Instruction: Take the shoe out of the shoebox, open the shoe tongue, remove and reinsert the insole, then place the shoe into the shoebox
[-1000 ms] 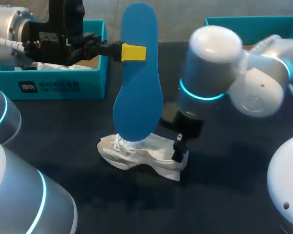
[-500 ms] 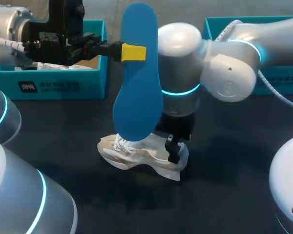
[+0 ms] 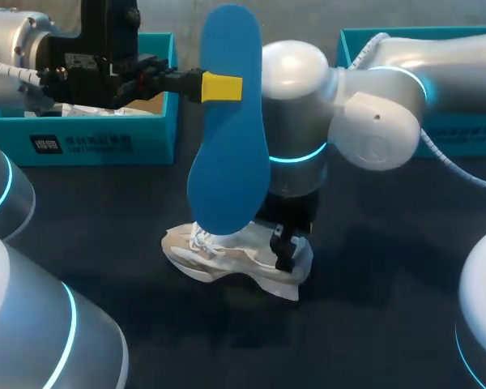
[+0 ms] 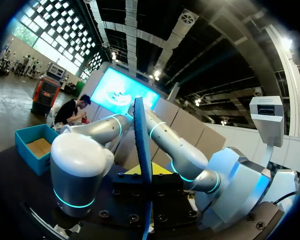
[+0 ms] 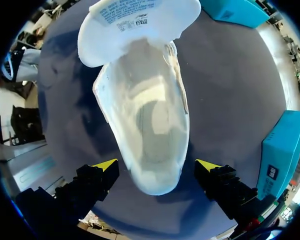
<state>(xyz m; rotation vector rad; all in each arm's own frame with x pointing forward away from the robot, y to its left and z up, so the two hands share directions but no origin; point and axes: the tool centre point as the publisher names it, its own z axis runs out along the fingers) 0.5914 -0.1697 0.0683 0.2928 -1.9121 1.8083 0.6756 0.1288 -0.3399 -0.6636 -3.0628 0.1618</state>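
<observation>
One white sneaker (image 3: 235, 261), one blue insole (image 3: 229, 138), two open teal boxes (image 3: 105, 142) (image 3: 470, 134) and two robot arms (image 3: 16, 49) (image 3: 373, 121), each with one end effector (image 3: 221, 87) (image 3: 285, 247).

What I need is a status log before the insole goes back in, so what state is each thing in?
blue insole: out of the shoe, held upright.
shoe: on the table, tongue open, no insole inside.
left tool: shut on the blue insole.
right tool: open, straddling the shoe's heel.
left shoebox: open.
right shoebox: open.
</observation>
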